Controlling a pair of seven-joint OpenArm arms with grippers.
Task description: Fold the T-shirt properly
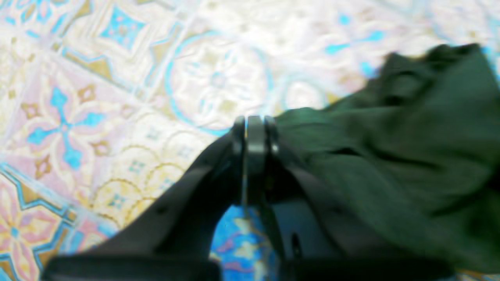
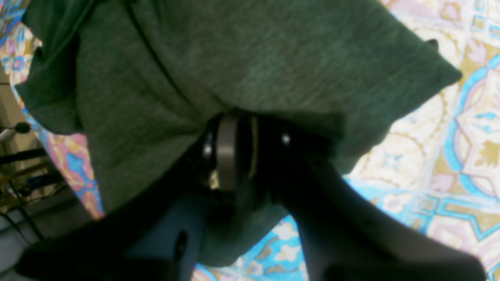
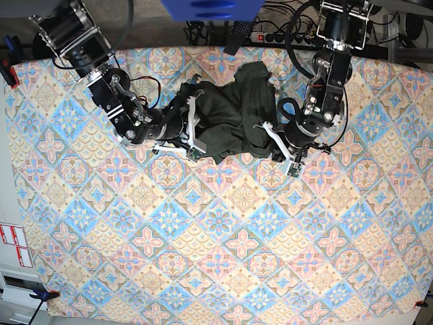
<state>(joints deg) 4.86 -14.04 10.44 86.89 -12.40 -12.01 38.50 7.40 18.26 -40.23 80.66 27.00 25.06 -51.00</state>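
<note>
Near half of the patterned tablecloth (image 3: 216,257) is bare from where I sit; everything's up in the far-centre. The T-shirt (image 3: 230,118) is a bunched dark green heap there, crumpled, no flat panels, stretched between the two arms

Left gripper (image 1: 254,124) on my left wrist cam: jaws pinched together, green fabric trailing off to its right from the tips, so I read it as clenched on the shirt's edge. In base view it's at the heap's right side (image 3: 272,137)

Right gripper (image 2: 230,128) on my right wrist cam: jaws closed, buried under shirt cloth (image 2: 218,58) that drapes over and around the fingers, so it's grasping the shirt. In base view it sits at the heap's left edge (image 3: 191,128)

Wrist views are blurred; can't tell which part of the shirt either one holds

Far edge: cables and a power strip (image 3: 270,30) behind the table
</note>
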